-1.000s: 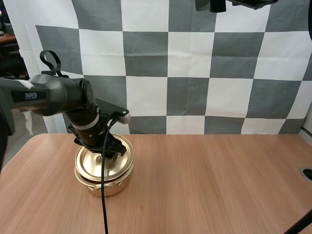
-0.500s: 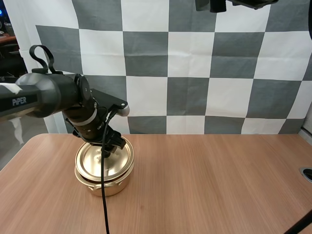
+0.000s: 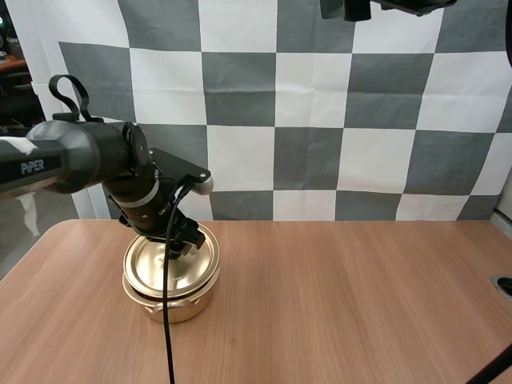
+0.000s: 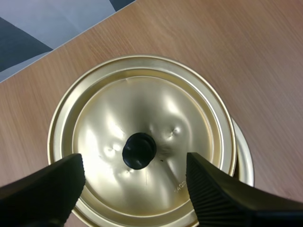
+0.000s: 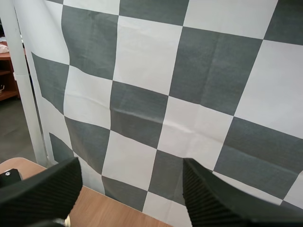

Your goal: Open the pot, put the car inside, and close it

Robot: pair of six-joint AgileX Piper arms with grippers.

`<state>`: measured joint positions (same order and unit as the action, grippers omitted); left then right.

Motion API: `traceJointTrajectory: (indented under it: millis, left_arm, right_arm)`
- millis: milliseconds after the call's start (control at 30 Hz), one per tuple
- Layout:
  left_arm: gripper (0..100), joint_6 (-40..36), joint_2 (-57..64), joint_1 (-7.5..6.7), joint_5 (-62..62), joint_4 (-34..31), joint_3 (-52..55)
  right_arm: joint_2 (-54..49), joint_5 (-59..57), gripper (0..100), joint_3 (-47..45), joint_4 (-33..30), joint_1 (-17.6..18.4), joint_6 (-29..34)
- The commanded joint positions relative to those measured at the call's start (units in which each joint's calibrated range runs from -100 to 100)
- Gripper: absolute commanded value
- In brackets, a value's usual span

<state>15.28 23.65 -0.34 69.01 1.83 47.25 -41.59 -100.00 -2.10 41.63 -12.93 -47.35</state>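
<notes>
Lid (image 4: pixel 158 106) was found seated on the pot (image 3: pixel 172 302), left gripper (image 4: pixel 133 163) spread apart over its knob (image 4: pixel 138 150), right gripper (image 5: pixel 131 165) parted too, nothing held; start or finish couldn't be told tbh.

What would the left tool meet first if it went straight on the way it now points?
Probably the black round knob on the shiny gold metal lid; the open left tool hangs right over it.
</notes>
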Motion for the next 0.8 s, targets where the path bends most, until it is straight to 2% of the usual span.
traceJointTrajectory:
  millis: [0, 367, 567, 767]
  left_arm:
    - [100, 0.56, 0.06, 0.0, 0.8, 0.02, -0.01]
    - [100, 0.52, 0.06, 0.0, 1.47, 0.02, -0.01]
    - [100, 0.52, 0.06, 0.0, -7.89, -7.28, -0.01]
    - [100, -1.09, 0.06, 0.0, -7.34, -8.13, -0.94]
  right_arm:
    - [-0.07, 0.0, 100, -0.04, 0.06, -0.02, -0.02]
    - [-0.07, 0.0, 100, -0.04, 0.06, -0.02, -0.02]
    - [-0.07, 0.0, 100, -0.04, 0.06, -0.02, -0.02]
    - [-0.07, 0.0, 100, -0.04, 0.06, -0.02, -0.02]
